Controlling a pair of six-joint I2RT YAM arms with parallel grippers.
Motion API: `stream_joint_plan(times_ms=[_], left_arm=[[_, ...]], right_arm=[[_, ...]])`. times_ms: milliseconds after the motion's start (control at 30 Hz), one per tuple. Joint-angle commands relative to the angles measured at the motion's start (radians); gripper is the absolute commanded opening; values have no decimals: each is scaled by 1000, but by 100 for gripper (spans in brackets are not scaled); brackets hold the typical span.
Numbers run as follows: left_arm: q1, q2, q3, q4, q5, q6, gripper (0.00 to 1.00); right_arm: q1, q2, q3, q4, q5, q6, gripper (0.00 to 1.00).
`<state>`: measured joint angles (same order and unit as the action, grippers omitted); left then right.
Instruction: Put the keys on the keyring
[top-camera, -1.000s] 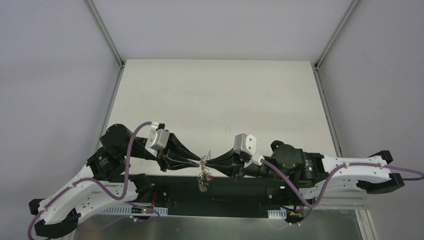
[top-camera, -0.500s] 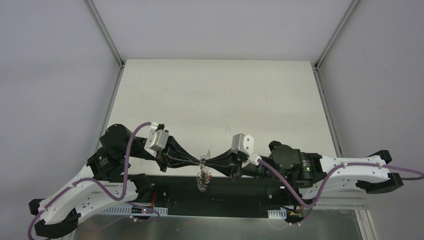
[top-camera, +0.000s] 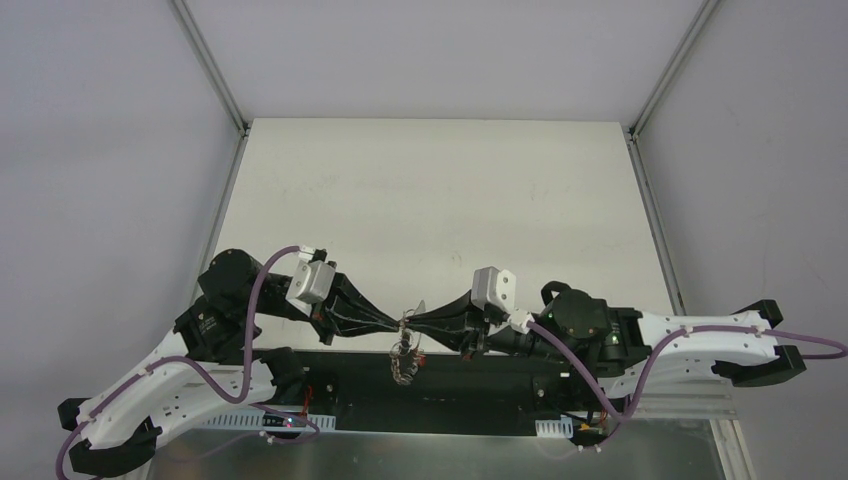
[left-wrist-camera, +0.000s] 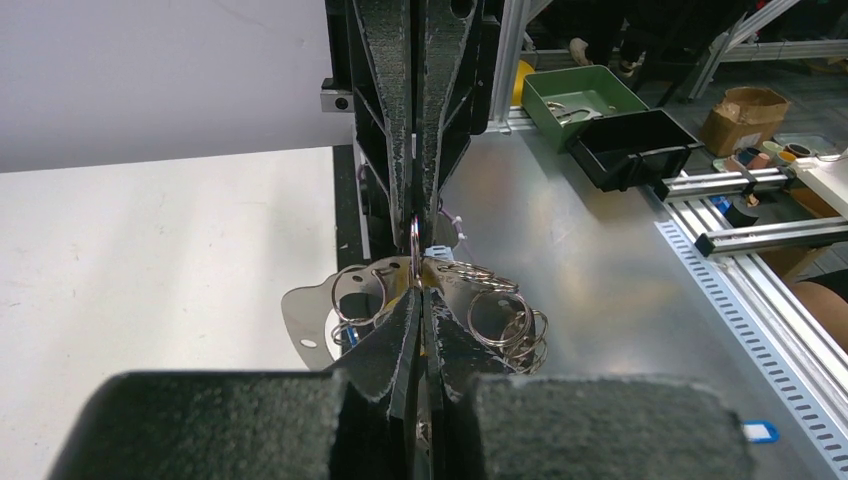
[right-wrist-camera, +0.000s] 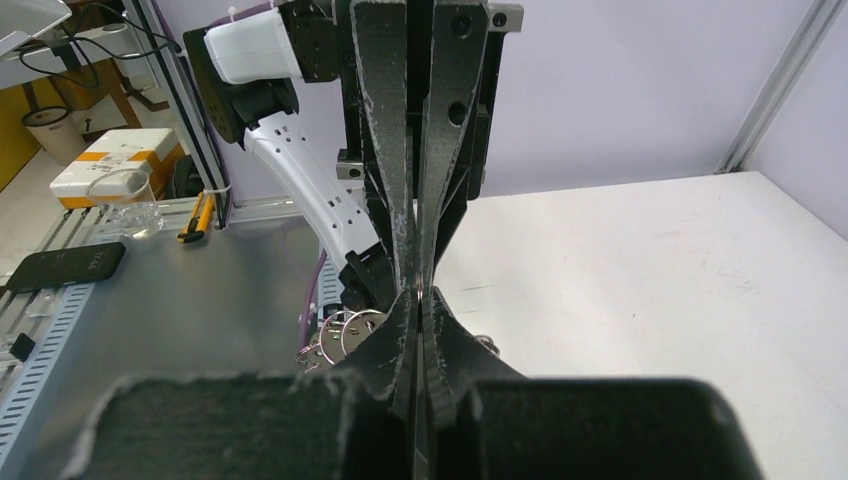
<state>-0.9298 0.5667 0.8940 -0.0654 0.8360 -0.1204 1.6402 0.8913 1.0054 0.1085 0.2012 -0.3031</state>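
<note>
Together, the left gripper (top-camera: 397, 322) and right gripper (top-camera: 421, 322) met tip to tip at the table's (top-camera: 450, 200) near edge, both with jaws fully closed on the thin keyring (left-wrist-camera: 414, 236), its cluster of small rings (left-wrist-camera: 503, 318) and a flat silver tag (left-wrist-camera: 298, 318) dangling just beneath them.

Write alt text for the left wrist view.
The left gripper from below and the right gripper from above meet tip to tip, both shut on a thin silver keyring. Small silver rings hang from it. White table at left.

Overhead view; opposed wrist close-ups on keyring (left-wrist-camera: 470, 275)
</note>
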Motion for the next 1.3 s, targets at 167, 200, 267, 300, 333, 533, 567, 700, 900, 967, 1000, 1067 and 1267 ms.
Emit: stream_joint_plan(times_ms=[167, 200, 267, 300, 333, 533, 567, 700, 900, 967, 1000, 1067, 1267], left_arm=[[-3, 0, -12, 40, 18, -20, 0], [-4, 2, -9, 43, 18, -20, 0], [-3, 9, -5, 49, 24, -22, 0], [-4, 12, -1, 52, 26, -25, 0], [-4, 15, 1, 53, 27, -27, 0], [-3, 9, 11, 54, 7, -30, 5], [-3, 8, 13, 53, 6, -30, 8], [-3, 5, 22, 54, -4, -32, 22], [-3, 15, 42, 53, -12, -25, 27], [-3, 20, 48, 53, -13, -20, 28], [-4, 22, 51, 54, -14, -19, 28], [-3, 23, 57, 53, -17, -17, 28], [-4, 29, 66, 53, -8, -13, 28]], right_arm=[[9, -10, -29, 276, -20, -52, 0], [9, -7, -32, 286, -20, -52, 0], [9, 1, -39, 298, -20, -52, 0], [9, 2, -44, 304, -20, -52, 0], [9, 1, -45, 307, -20, -52, 0], [9, -19, -57, 299, -20, -52, 0], [9, -21, -59, 297, -20, -52, 0], [9, -28, -64, 288, -20, -52, 0], [9, -32, -70, 281, -20, -52, 0], [9, -33, -70, 275, -20, -52, 0], [9, -34, -71, 273, -20, -52, 0], [9, -36, -75, 272, -67, -20, 3], [9, -39, -80, 275, -56, -37, 0]])
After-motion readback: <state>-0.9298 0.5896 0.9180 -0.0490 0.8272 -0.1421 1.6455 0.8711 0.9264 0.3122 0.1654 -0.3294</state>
